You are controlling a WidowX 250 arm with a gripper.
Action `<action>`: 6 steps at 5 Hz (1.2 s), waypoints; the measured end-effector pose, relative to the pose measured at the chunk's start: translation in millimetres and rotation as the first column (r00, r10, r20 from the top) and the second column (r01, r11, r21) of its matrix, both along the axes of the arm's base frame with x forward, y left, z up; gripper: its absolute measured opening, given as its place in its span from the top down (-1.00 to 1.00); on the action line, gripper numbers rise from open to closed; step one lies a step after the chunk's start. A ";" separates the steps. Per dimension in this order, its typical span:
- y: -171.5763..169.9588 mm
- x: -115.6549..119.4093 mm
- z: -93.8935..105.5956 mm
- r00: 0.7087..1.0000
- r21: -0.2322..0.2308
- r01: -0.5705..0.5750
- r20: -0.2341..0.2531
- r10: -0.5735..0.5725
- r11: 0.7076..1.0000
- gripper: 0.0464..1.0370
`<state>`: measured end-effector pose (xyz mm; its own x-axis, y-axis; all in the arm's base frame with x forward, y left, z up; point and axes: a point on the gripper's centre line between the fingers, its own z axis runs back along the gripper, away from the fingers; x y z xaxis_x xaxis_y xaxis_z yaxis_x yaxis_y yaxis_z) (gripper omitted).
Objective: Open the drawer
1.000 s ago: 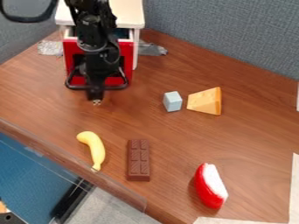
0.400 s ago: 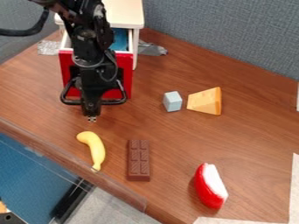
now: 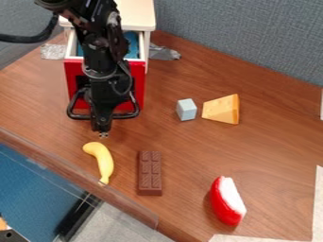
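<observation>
red-fronted drawer (image 3: 138,85): juts from white cabinet (image 3: 137,15), far left of bench (image 3: 183,151) | claw (image 3: 103,134): by black handle (image 3: 126,115), spread cannot tell | likely light, rigid; grip handle's crossbar

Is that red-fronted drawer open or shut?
Open: the drawer juts out from its white cabinet, showing its blue inside.
</observation>
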<state>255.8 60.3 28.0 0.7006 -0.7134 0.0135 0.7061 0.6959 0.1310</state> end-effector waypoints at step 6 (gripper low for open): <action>-2.2 -18.2 3.4 1.000 0.014 -0.002 -0.020 0.002 1.000 0.76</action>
<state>237.6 58.1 31.4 0.7018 -0.7123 -0.0104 0.7075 0.6952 0.1269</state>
